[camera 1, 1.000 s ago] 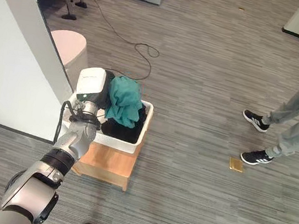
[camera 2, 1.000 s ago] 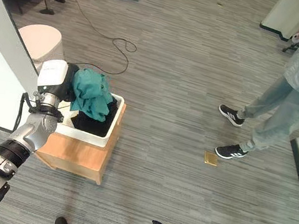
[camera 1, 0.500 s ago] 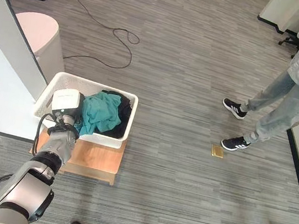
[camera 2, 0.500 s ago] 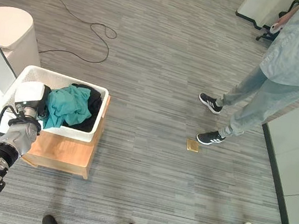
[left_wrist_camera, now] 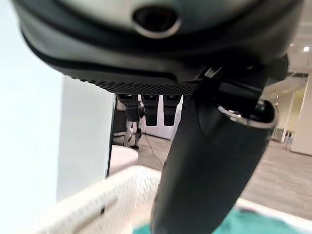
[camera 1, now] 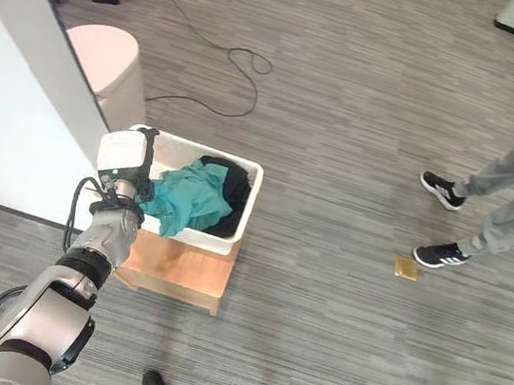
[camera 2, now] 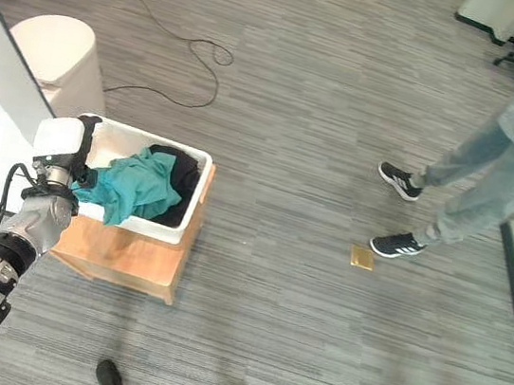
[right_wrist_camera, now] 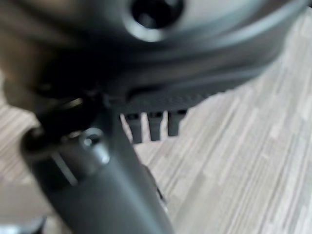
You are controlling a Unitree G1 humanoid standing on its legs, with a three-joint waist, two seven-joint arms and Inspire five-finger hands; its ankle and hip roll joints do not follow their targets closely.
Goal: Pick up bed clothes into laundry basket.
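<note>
At far left, by basket rim, left hand (camera 1: 139,181) hangs over white laundry basket (camera 1: 248,201) on wooden stand (camera 1: 183,273); fingers look straight, holding nothing. Teal garment (camera 1: 189,200) lies inside on dark clothes (camera 1: 229,184). Drop step looks done; next: pull arm clear. Vs 1 s ago, teal garment hung from the hand; now released. Right hand (right_wrist_camera: 97,161) relaxed over floor.

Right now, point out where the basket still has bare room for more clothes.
The laundry basket has bare room in its far-left corner, bordered by the white rim and the left hand. The middle and near side are crowded: teal garment draping over the near rim, black garment behind.
</note>
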